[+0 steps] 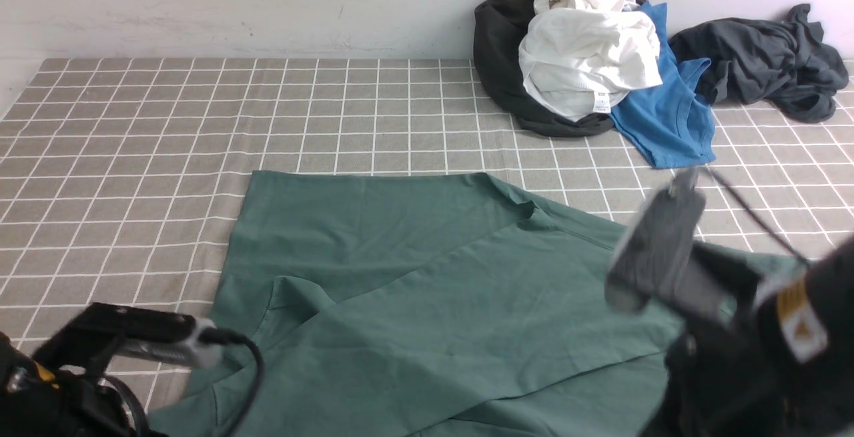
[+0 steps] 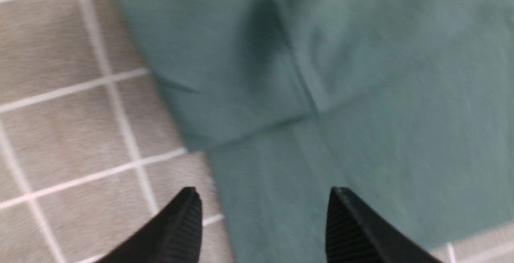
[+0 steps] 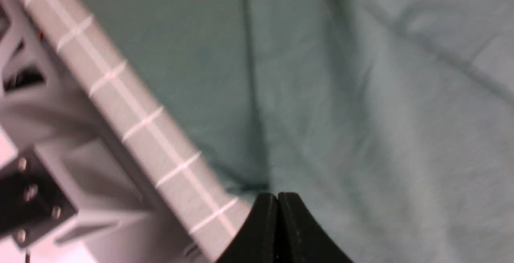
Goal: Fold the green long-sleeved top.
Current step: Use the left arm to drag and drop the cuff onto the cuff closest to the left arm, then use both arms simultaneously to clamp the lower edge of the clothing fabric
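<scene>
The green long-sleeved top [image 1: 413, 290] lies spread on the checked tablecloth, with one part folded diagonally over the body. In the left wrist view my left gripper [image 2: 263, 192] is open above the top's [image 2: 361, 114] edge; nothing sits between its fingers [image 2: 180, 227]. The left arm [image 1: 133, 337] is low at the near left corner. My right gripper [image 3: 277, 194] is shut at the near edge of the top [image 3: 361, 114], with its tips well above the cloth. The right arm [image 1: 667, 250] is blurred at the near right and hides its own gripper in the front view.
A heap of clothes sits at the back right: a white garment [image 1: 587, 50] on a black one [image 1: 500, 57], a bright blue T-shirt [image 1: 667, 117] and a dark grey garment [image 1: 767, 63]. The table's near edge [image 3: 132, 110] runs close to the right gripper.
</scene>
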Tool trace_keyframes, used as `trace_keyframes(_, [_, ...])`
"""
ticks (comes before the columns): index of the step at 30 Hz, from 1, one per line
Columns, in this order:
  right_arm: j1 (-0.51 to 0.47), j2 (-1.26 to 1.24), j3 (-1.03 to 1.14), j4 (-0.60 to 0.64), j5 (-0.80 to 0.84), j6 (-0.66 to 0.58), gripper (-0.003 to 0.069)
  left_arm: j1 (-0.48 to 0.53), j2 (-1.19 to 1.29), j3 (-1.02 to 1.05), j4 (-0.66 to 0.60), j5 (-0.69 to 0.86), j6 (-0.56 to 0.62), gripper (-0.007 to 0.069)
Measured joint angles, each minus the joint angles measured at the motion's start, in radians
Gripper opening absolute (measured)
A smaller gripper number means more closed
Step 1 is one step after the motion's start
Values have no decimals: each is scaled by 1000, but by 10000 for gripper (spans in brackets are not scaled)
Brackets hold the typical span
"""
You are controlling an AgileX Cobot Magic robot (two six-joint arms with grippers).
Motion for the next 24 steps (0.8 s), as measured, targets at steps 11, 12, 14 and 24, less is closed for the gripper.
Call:
trace_keyframes(11, [39, -28, 185, -32, -3, 40, -10, -546, -11, 124, 140, -68, 319, 417])
trace_keyframes(12, [39, -29, 185, -33, -4, 40, -10, -573, -11, 131, 153, -94, 326, 417])
trace_keyframes(14, [39, -29, 185, -34, -4, 40, -10, -608, -7, 137, 170, -127, 331, 428])
trace_keyframes(24, [39, -29, 185, -39, -41, 22, -10, -642, 142, 138, 264, -197, 335, 489])
